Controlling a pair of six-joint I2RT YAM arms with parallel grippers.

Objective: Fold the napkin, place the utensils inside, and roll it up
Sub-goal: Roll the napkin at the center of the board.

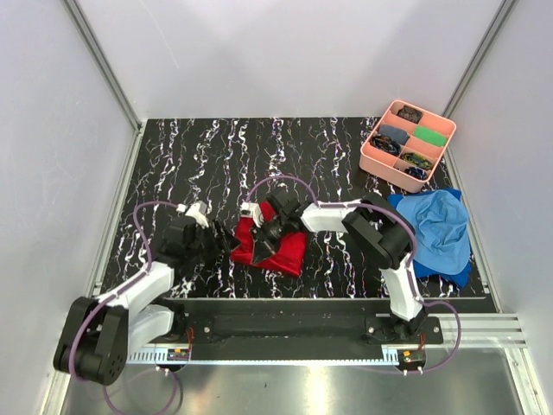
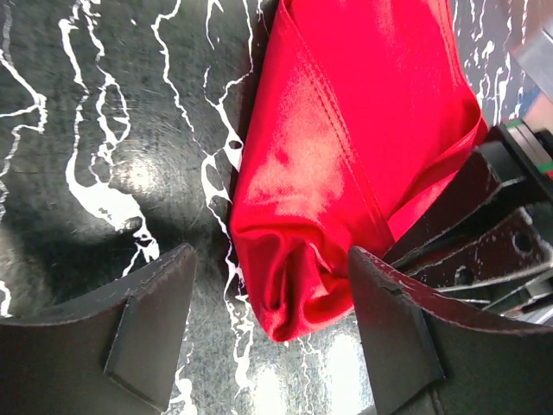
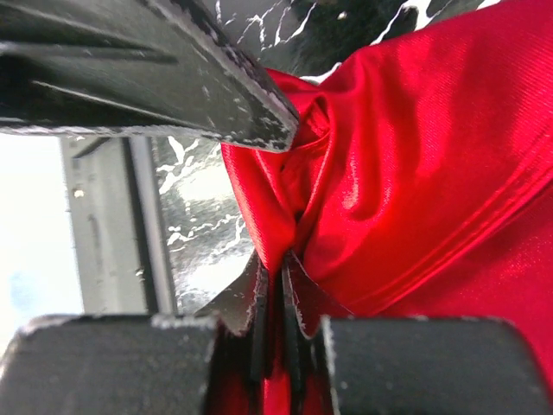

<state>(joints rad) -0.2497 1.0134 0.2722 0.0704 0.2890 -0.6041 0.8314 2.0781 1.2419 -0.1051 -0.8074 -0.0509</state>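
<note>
The left end effector (image 2: 270, 264) stands wide open, one finger on either side of the rolled end of the napkin (image 2: 346, 130) and gripping nothing. The right end effector (image 3: 275, 277) is pinched tight on a fold of it. The napkin lies bunched on the bench (image 1: 199, 156) between the arms, well apart from the blue cloth (image 1: 436, 225) and the pink tray (image 1: 389, 173) at the right.

The napkin (image 1: 294, 252) is a plain, glossy, bright red. The table (image 1: 199, 156) is black, streaked with white marble-like veins. The tray (image 1: 380, 169) is salmon pink, the crumpled cloth (image 1: 441, 229) is blue, and the cable (image 1: 282, 176) is pale purple.
</note>
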